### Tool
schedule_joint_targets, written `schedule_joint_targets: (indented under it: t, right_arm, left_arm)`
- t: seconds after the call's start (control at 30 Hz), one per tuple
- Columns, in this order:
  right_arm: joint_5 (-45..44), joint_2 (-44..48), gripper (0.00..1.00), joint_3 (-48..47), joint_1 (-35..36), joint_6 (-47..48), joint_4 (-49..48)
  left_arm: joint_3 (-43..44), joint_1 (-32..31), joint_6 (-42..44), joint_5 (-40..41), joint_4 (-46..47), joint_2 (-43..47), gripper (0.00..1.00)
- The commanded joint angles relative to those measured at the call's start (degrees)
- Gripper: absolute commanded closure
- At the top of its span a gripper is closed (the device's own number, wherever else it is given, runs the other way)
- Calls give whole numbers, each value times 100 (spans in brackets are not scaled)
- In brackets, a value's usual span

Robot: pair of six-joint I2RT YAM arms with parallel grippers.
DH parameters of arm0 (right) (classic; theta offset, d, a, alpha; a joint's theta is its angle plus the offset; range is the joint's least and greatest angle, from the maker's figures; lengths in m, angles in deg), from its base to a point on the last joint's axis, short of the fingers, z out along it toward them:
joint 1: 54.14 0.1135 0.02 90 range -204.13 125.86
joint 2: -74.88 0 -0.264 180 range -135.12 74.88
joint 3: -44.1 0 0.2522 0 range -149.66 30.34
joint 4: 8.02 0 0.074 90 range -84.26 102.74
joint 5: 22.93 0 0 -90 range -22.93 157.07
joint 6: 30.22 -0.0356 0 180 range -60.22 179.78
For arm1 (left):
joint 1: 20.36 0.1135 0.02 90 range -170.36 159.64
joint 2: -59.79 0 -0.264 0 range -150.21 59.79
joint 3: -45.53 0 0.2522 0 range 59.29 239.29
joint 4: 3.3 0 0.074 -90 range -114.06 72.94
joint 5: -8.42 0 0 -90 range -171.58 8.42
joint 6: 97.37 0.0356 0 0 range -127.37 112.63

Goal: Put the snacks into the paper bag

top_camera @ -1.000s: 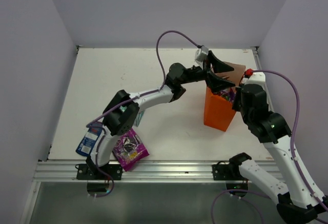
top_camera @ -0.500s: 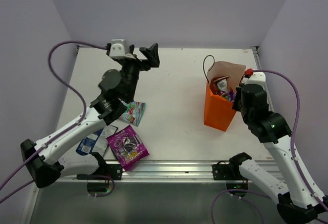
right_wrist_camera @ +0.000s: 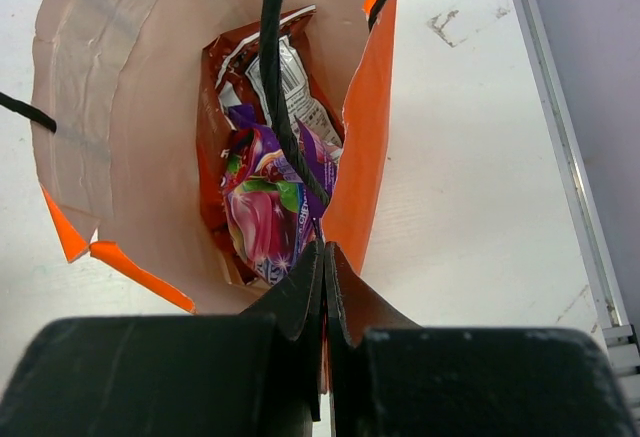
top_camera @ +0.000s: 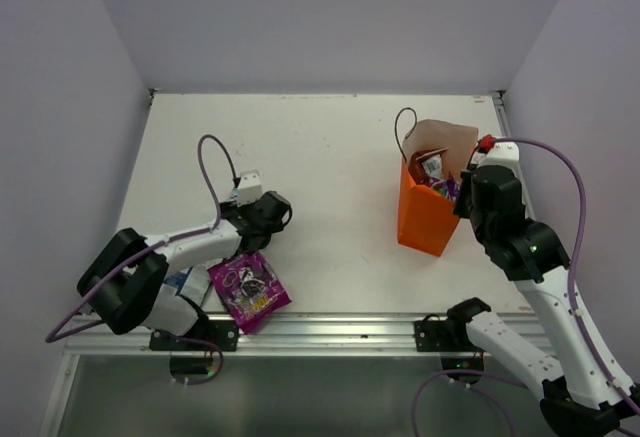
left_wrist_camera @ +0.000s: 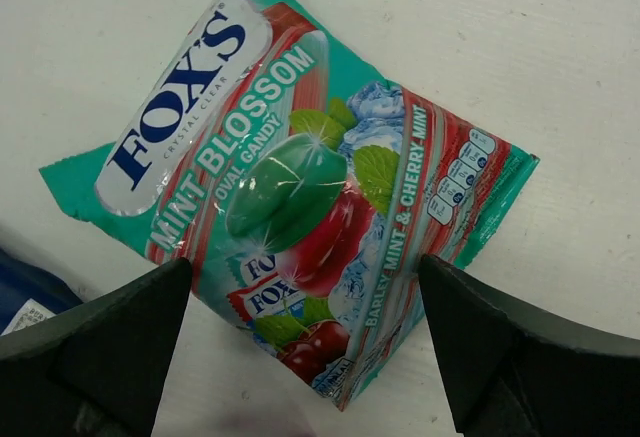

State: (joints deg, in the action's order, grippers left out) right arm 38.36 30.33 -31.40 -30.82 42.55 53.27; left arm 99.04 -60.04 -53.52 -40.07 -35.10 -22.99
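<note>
Teal-pink packet (left_wrist_camera: 300, 207) lies flat well left of the paper bag (top_camera: 425, 219), left gripper (left_wrist_camera: 303, 272) spread wide above it, holding nothing. Purple packet (top_camera: 250, 289) lies left of the bag too. Right gripper (right_wrist_camera: 323, 257) pinched tight on the bag's rim, magenta packet (right_wrist_camera: 262, 207) inside

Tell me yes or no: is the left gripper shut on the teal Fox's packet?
No, the left gripper is open, fingers wide apart flanking the teal Fox's packet.
</note>
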Motion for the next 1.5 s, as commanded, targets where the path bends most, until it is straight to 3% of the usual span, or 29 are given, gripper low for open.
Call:
schedule_joint_targets:
  t: [0.0,0.13,0.2,0.23,0.27,0.3,0.33,0.53,0.67,0.77,0.8,0.87,0.9,1.1,1.17,1.3,1.47]
  right_arm:
    - [129,52,100,4,16,62,-200]
    - [173,43,100,12,16,80,-200]
    - [190,52,100,12,16,89,-218]
    - [182,52,100,12,16,89,-218]
    - [190,52,100,21,16,80,-209]
    - [190,52,100,12,16,89,-209]
    - [182,52,100,12,16,89,-209]
    - [164,8,100,12,7,89,-218]
    - [155,0,100,12,16,89,-218]
    - [155,-1,100,12,16,80,-218]
    - [164,-1,100,12,24,80,-226]
    - [173,-9,100,12,16,89,-226]
    - [173,-1,100,21,16,89,-226]
    - [208,-36,100,30,16,89,-218]
    - [208,-36,100,30,16,89,-218]
    - [173,-36,100,39,16,89,-209]
    - [181,-18,100,21,16,80,-200]
  left_arm:
    - [-475,39,-992,410,485,333,0]
    - [-714,250,-712,261,1214,-61,0]
    - [-723,338,-562,138,1505,-439,6]
    - [-723,364,-544,103,1558,-571,14]
    - [-723,373,-509,67,1689,-772,43]
    - [-731,373,-509,41,1707,-844,62]
    - [-723,382,-500,58,1708,-897,98]
    - [-425,347,-9,-83,1655,-293,100]
    - [487,-99,1129,-55,1706,751,100]
    - [1094,-582,2204,-783,2739,1297,100]
    - [1218,-672,2450,-1708,3032,1387,100]
    - [1708,-760,2664,-2592,3638,1414,100]
    - [1895,-760,2690,-3475,3806,1344,100]
    - [3678,-769,2551,-7107,5037,-95,100]
    - [4309,-769,2050,-7647,5702,-787,100]
    - [5708,-778,1207,-8772,6181,-2160,100]
    - [6905,-778,28,-9214,6735,-3665,100]
